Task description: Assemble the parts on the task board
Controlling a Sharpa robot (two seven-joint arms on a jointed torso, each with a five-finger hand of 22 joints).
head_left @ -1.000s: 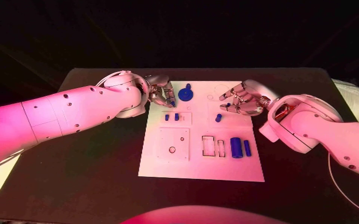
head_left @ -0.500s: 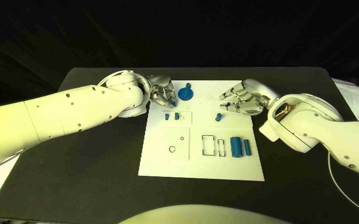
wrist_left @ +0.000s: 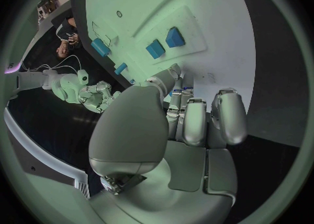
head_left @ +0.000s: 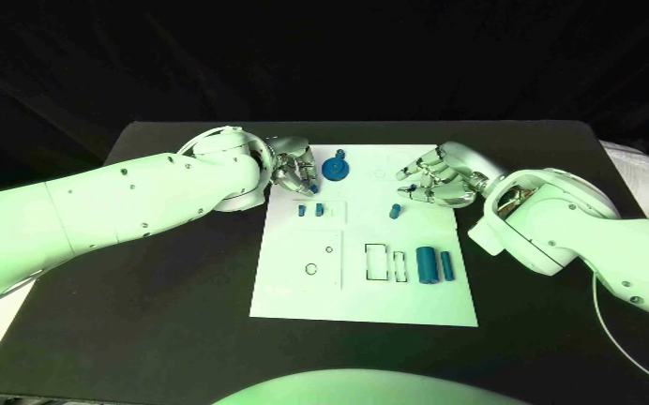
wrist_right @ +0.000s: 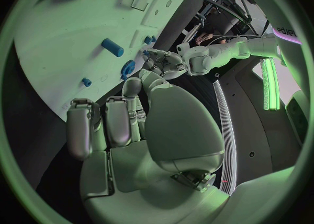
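The white task board [head_left: 354,292] lies in the middle of the black table. My left hand [head_left: 290,172] hovers over the board's far left corner with its fingers [wrist_left: 196,122] curled in, and a small blue part [head_left: 311,181] shows at their tips, pinched against the thumb. Right beside it lies a blue disc with a knob [head_left: 336,171] [wrist_right: 127,68]. My right hand [head_left: 433,183] is at the board's far right edge, its fingers [wrist_right: 118,122] curled with nothing in them. A blue peg [head_left: 394,211] [wrist_right: 111,47] lies just in front of it.
Two small blue blocks [head_left: 309,209] [wrist_left: 165,42] stand in a recess on the board's left. Two blue cylinders [head_left: 434,265] lie at the right, beside rectangular slots [head_left: 377,263]. A square plate with holes [head_left: 314,261] takes up the near left. Bare black table surrounds the board.
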